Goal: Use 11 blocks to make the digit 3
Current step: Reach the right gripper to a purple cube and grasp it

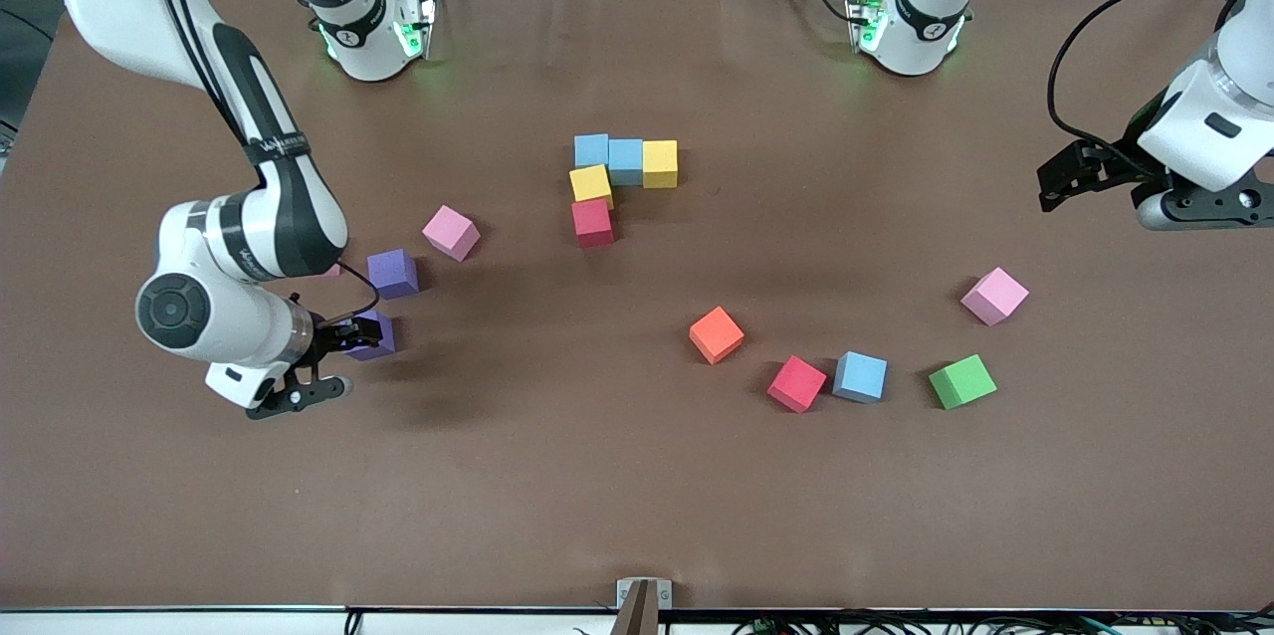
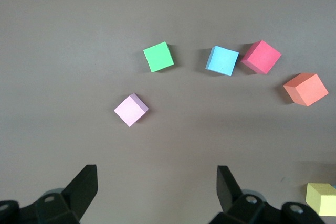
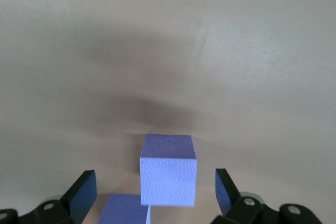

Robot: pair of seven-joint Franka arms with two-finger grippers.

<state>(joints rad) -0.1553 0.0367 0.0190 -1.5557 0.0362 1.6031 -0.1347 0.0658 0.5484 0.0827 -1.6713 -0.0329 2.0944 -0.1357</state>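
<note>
Your right gripper (image 3: 152, 192), spread wide, is well above a purple block (image 3: 168, 176); your left gripper (image 2: 157, 190), also spread, waits aloft.

No legible txt, nos. or signs anywhere; only a small white brand mark on black band of right arm (image 1: 279, 149), too small to read.

pink cube (image 1: 331, 269) — mostly hidden by right arm | yellow cube (image 2: 321, 199) — edge-cropped
</note>
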